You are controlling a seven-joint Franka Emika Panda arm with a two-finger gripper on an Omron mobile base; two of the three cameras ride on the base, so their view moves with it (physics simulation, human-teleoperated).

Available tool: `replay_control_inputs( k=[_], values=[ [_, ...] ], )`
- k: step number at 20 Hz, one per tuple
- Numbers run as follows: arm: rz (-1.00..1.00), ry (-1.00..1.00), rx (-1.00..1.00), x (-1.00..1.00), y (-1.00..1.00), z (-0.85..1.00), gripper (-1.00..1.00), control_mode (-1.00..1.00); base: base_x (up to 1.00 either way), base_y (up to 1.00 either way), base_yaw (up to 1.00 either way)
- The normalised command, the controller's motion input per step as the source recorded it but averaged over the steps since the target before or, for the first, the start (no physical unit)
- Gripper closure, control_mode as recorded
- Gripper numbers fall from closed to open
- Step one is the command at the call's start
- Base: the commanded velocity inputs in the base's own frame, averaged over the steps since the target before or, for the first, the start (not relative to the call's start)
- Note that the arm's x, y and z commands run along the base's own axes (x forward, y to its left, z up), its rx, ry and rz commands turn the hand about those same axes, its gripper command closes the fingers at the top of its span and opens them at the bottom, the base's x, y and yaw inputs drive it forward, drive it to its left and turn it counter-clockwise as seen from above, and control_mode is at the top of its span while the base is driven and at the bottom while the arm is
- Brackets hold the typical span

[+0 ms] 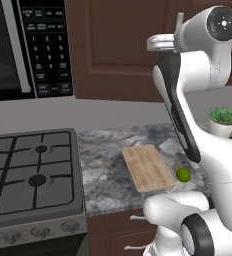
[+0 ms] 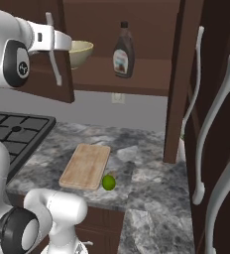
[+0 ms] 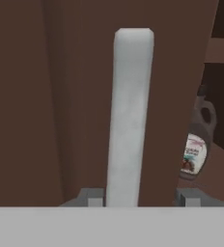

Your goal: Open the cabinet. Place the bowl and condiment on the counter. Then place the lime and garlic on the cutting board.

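Brown cabinet point(image 2: 137, 74): both doors open, shelf exposed.
Shelf contents: pale bowl point(image 2: 80, 52) at the left, partly behind the arm; dark condiment bottle point(image 2: 123, 49) standing upright to its right, well apart from the bowl.
Cabinet door handle point(image 3: 131, 116): pale vertical bar, seen close in the hand view.
Claw point(image 3: 139, 198): jaws part open, one finger tip on each side of the handle; actual contact cannot be told.
Tabletop point(image 2: 146, 173): grey marbled stone.
Cutting board point(image 2: 86, 166): wooden, bare, lying flat on the tabletop.
Lime point(image 2: 108, 182): on the tabletop, just beside the board's near corner.
Garlic: not made out.
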Motion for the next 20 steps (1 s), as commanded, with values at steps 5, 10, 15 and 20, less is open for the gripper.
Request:
replay_control_inputs(
  k=[5, 10, 15, 20],
  values=[
    [-0.04, 0.00, -0.02, -0.19, 0.50, -0.07, 1.00, -1.00, 0.00, 0.00, 0.00],
    [-0.04, 0.00, -0.02, -0.21, 0.51, -0.10, 1.00, -1.00, 0.00, 0.00, 0.00],
    [-0.03, 0.00, -0.01, -0.25, 0.55, -0.14, 1.00, -1.00, 0.00, 0.00, 0.00],
    [-0.03, 0.00, 0.00, -0.27, 0.55, -0.17, 1.00, -1.00, 0.00, 0.00, 0.00]
  ],
)
